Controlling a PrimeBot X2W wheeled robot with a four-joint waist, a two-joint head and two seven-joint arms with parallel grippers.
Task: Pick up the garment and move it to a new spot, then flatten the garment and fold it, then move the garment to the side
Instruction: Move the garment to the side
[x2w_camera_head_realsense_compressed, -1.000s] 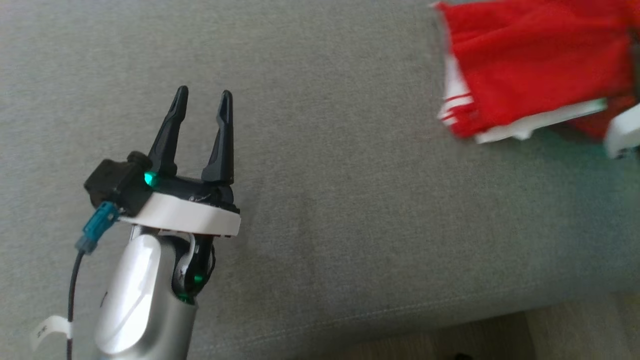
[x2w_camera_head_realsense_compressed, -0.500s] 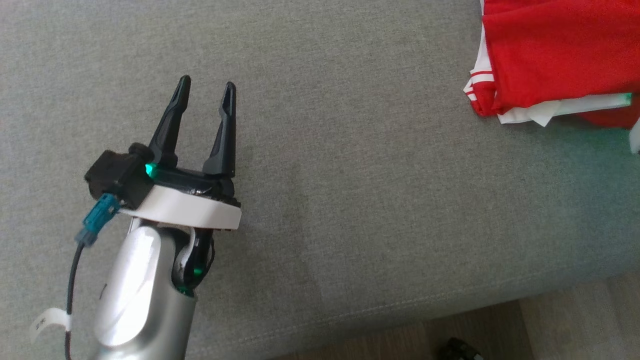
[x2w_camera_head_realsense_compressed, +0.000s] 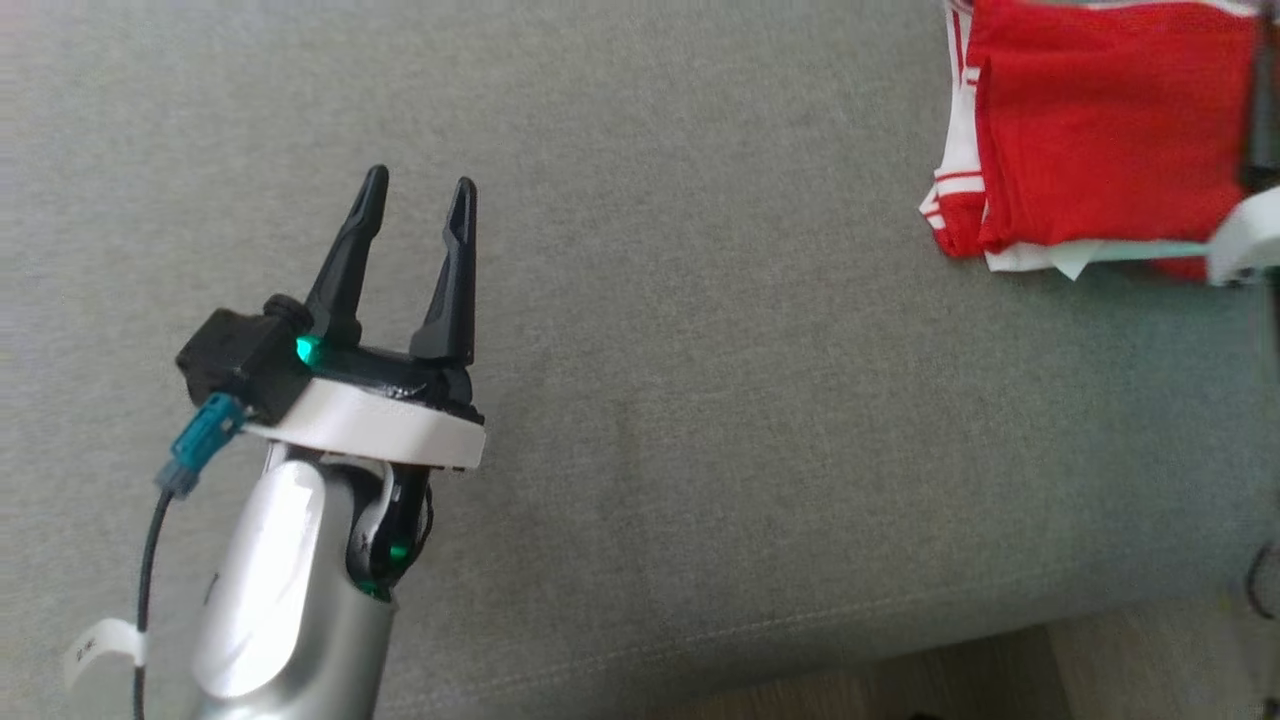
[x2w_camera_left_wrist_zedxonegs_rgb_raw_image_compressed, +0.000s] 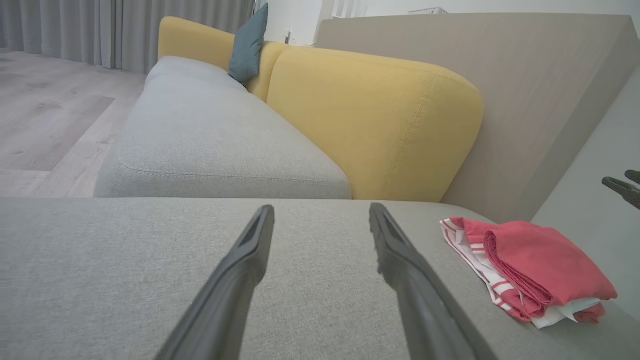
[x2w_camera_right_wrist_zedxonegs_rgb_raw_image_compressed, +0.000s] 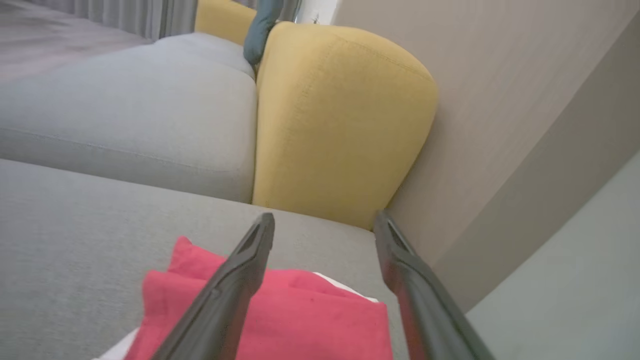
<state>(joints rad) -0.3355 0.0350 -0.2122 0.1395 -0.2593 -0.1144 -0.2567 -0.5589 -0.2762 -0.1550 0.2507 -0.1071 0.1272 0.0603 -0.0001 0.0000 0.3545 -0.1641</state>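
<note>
Lying beneath spread right fingers (x2w_camera_right_wrist_zedxonegs_rgb_raw_image_compressed: 236, 280): garment (x2w_camera_right_wrist_zedxonegs_rgb_raw_image_compressed: 312, 320)

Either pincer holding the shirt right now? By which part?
Nothing is held. The left pincer stands open over the grey cushion; the right pincer is open above the folded garment, gripping no fabric.

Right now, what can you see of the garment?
The garment is a soft-looking red shirt with white sleeves and red-and-white stripe trim. It is folded into a compact, slightly uneven stack, with white layers peeking out at its near edge. It lies flat on the grey cushion, off to the robot's right. The right gripper hangs open over it, gripping nothing.
</note>
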